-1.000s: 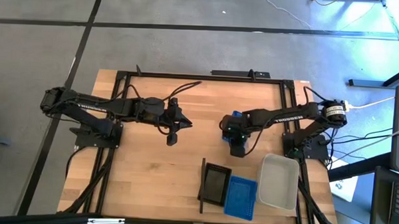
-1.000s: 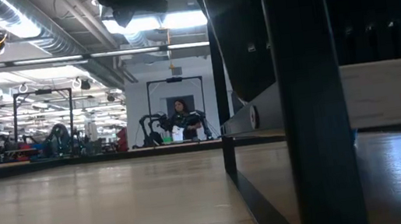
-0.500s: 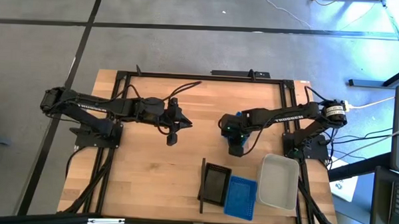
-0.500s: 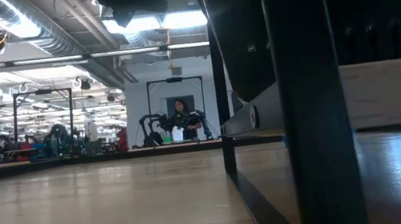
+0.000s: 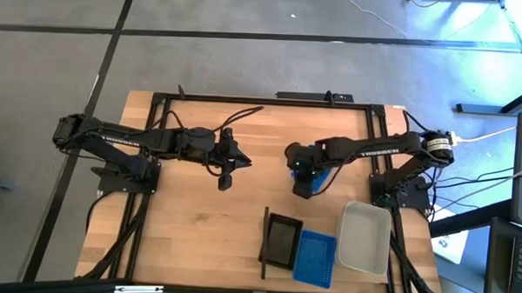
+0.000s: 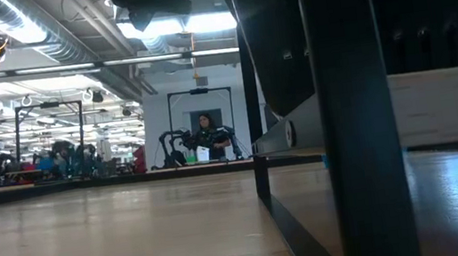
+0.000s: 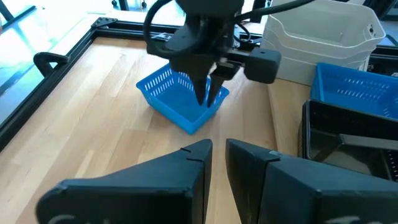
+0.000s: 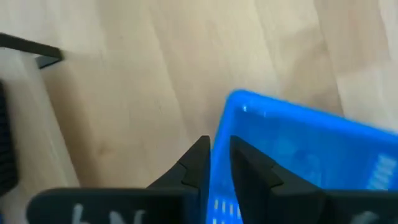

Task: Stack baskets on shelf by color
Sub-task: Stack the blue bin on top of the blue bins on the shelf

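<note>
A pale wooden surface point(image 5: 197, 223) with a black frame stood on a grey concrete floor point(image 5: 246, 63) crossed by dark lines. The right pincer point(image 7: 208, 93) was over the middle of the surface, right of centre, its fingers slightly apart just above a blue basket point(image 7: 180, 102). In the left wrist view that basket was flat on the wood. The right wrist view showed the thin blue wall below the gap between the two dark fingers point(image 8: 196, 165).

The left pincer point(image 5: 226, 178) hung over the surface left of centre, holding nothing, its fingers nearly together with a narrow gap between them.

On the shelf point(image 5: 361, 276), at the near right part of the surface, stood a black basket point(image 5: 283, 241), a blue stack point(image 5: 315, 255) beside it, and a white stack point(image 5: 364, 238) at the right end. A thin black bar point(image 5: 264, 242) stood just left of the black basket.

The low view looked across the wood into a large workshop with ceiling lights and ducts, where a person point(image 6: 208, 135) sat far off among equipment.
</note>
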### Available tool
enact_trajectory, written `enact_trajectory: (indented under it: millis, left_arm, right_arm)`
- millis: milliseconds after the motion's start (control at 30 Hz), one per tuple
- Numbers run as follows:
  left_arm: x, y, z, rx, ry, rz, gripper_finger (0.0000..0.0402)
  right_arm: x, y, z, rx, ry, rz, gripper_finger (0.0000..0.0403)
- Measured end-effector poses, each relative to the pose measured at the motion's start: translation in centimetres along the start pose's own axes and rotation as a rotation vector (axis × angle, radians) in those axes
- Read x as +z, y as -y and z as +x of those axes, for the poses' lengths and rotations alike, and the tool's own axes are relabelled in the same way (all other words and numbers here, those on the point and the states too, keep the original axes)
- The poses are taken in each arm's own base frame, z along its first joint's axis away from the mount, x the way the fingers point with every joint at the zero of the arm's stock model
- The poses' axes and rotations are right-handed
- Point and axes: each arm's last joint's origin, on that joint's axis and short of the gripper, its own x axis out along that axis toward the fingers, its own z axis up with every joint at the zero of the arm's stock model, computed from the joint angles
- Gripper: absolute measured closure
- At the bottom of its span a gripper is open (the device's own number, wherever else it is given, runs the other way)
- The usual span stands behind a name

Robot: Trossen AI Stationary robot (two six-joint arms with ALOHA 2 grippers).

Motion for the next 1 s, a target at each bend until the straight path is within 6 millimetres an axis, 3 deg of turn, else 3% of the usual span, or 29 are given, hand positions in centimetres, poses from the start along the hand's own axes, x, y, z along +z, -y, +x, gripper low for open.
enact_trajectory:
  millis: [300, 800, 1000]
  left_arm:
    - [0.0, 0.0, 0.0, 0.000, 0.000, 0.000, 0.0363]
    - [0.0, 0.0, 0.0, 0.000, 0.000, -0.001, 0.0363]
    - [0.0, 0.0, 0.0, 0.000, 0.000, -0.003, 0.0363]
  right_arm:
    - [-1.1, 0.2, 1.2, 0.055, -0.091, 0.182, 0.0345]
    - [-1.0, 0.3, 1.9, 0.027, -0.093, 0.120, 0.0345]
    - [-1.0, 0.3, 3.2, 0.018, -0.130, 0.069, 0.0345]
